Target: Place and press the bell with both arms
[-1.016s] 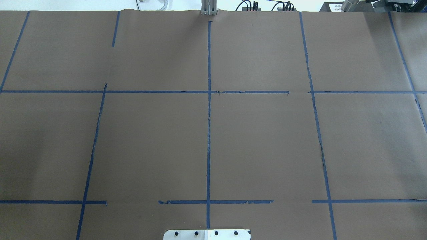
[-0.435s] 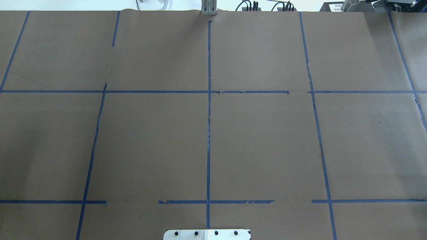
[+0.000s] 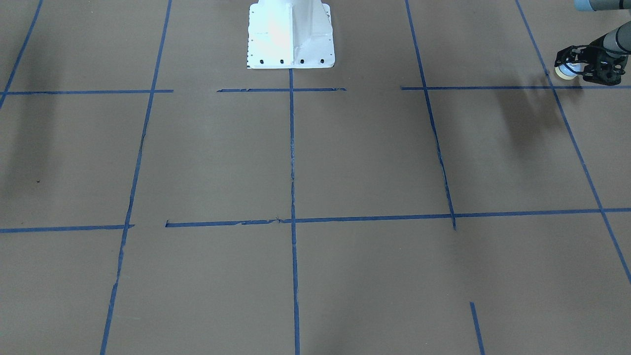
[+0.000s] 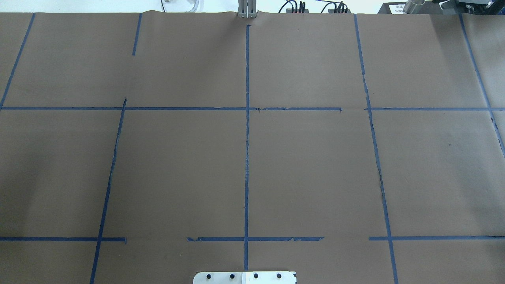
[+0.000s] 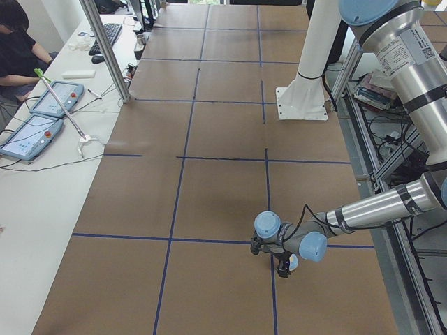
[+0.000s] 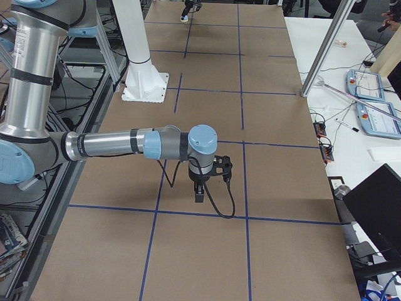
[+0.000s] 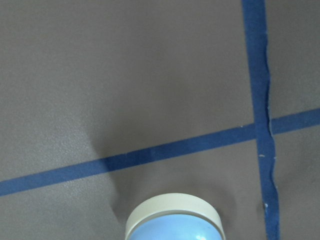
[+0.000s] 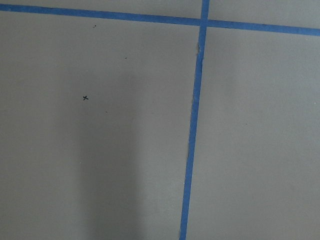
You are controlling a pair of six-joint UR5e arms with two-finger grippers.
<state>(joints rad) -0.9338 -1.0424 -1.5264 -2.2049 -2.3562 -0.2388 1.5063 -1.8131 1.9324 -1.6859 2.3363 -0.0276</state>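
The bell (image 3: 563, 73), a light-blue dome on a cream base ring, is at the far right edge of the front-facing view. My left gripper (image 3: 572, 66) is open at the bell, just over the brown paper by a blue tape crossing. The left wrist view shows the bell (image 7: 172, 222) at its bottom edge, with no fingers in sight. From the table's left end the bell (image 5: 292, 263) peeks out under the left gripper (image 5: 283, 262). My right gripper (image 6: 199, 193) points down over the paper near a tape line, and I cannot tell whether it is open. Neither arm shows in the overhead view.
The white bolted pedestal (image 3: 291, 34) stands at the robot's side of the table. Blue tape lines (image 4: 247, 157) divide the brown paper into squares. A side table with tablets (image 5: 42, 118) and a metal post (image 5: 105, 49) runs along the far side, where an operator sits.
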